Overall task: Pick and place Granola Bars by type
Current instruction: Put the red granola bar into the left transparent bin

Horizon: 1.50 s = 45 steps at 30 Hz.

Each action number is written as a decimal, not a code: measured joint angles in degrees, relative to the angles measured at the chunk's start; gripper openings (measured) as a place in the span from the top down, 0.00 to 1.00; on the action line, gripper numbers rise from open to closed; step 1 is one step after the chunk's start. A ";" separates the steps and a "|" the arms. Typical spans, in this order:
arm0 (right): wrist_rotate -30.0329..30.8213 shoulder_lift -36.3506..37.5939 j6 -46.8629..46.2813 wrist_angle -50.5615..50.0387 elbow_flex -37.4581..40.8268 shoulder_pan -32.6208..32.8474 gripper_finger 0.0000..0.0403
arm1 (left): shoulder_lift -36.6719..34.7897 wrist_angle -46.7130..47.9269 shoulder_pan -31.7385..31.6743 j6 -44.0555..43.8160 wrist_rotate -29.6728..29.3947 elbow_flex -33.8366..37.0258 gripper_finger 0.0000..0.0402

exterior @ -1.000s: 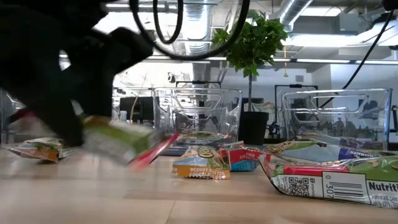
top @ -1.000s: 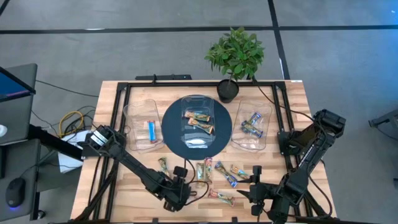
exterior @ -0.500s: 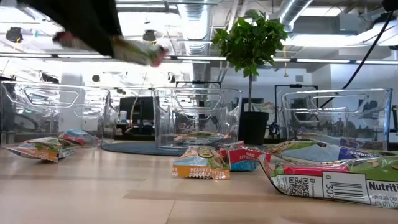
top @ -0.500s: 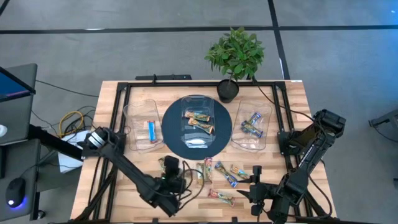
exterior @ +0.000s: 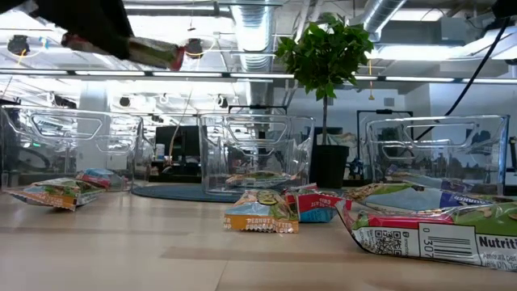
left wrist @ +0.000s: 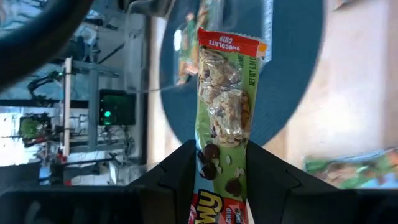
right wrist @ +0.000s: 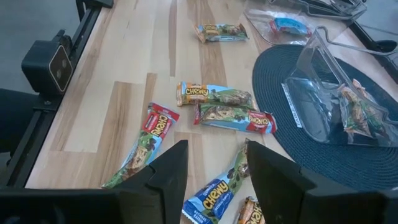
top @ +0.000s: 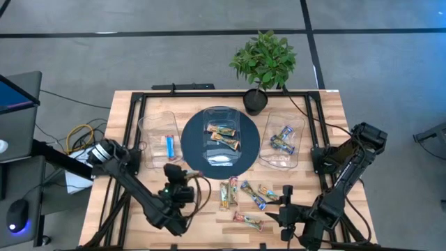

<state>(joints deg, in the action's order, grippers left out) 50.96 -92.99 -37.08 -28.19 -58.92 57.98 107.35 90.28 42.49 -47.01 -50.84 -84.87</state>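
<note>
Left gripper (top: pixel 182 173) clenches a green granola bar (left wrist: pixel 222 112) aloft near the round mat (top: pixel 191 146). 3 tubs (top: pixel 157 141) beyond. Loose bars (top: pixel 252 194) right. Right gripper (top: pixel 287 189) open, parked near edge.

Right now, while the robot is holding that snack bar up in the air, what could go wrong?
The left gripper pinches only the middle of the green chocolate chip bar, so it might wobble and slip out. The three clear tubs sit close together, so it could drop in the wrong one. Loose bars lie on the table below, and a fallen bar would mix back in.
</note>
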 joint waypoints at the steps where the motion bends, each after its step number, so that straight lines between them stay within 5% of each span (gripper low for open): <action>1: 0.00 0.00 0.00 -0.04 0.02 0.00 0.61 | -0.64 -0.08 -0.19 -0.72 -0.50 0.77 0.72; 15: 0.01 -0.02 0.02 -0.02 0.04 0.00 0.61 | -14.37 -0.32 -4.37 -12.38 4.44 24.02 0.72; 31: -0.11 -0.04 0.01 -0.04 0.05 -2.36 0.61 | -37.69 -0.39 -10.63 -37.60 5.36 42.17 0.72; 45: -0.28 -0.04 0.02 -0.06 0.11 -2.67 0.61 | -39.82 -10.25 -19.03 -34.59 0.93 45.98 0.72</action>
<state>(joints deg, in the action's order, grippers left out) 50.68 -93.03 -37.06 -28.25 -58.81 55.31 67.53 80.04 23.46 -81.60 -49.91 -38.89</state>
